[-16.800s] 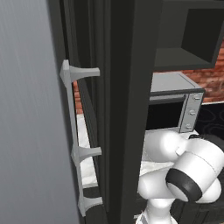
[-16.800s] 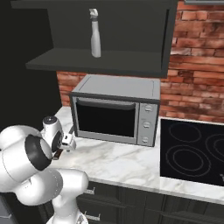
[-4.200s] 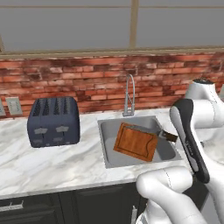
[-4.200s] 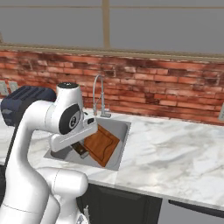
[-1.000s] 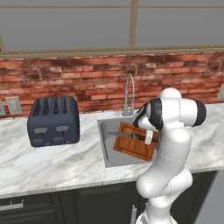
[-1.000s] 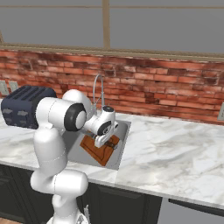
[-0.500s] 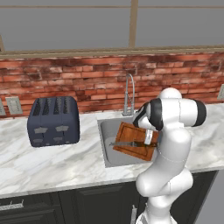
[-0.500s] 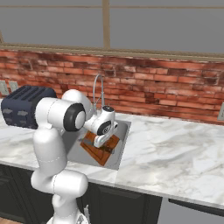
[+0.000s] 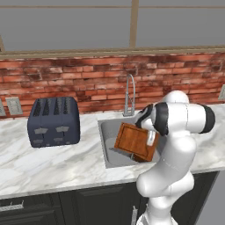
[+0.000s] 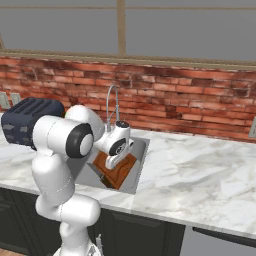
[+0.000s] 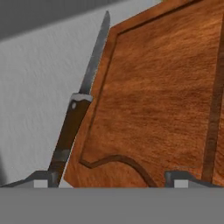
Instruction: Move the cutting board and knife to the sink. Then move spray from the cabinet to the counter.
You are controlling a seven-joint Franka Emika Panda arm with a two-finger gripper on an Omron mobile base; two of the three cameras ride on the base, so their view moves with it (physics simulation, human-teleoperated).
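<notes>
Sink (image 9: pixel 107 132) holds cutting board (image 11: pixel 162 96), knife (image 11: pixel 76 109) beside it, below released tool (image 11: pixel 111 178)

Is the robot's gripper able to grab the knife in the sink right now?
Probably yes. The gripper hangs open just above the knife, which lies beside the cutting board in the sink, with nothing in between.

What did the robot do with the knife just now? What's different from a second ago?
The gripper opened and let go of the knife, which now lies in the sink along the left edge of the cutting board. The board stays tilted in the basin. The toaster and the faucet look unchanged; the arm's pose over the sink has shifted slightly.
</notes>
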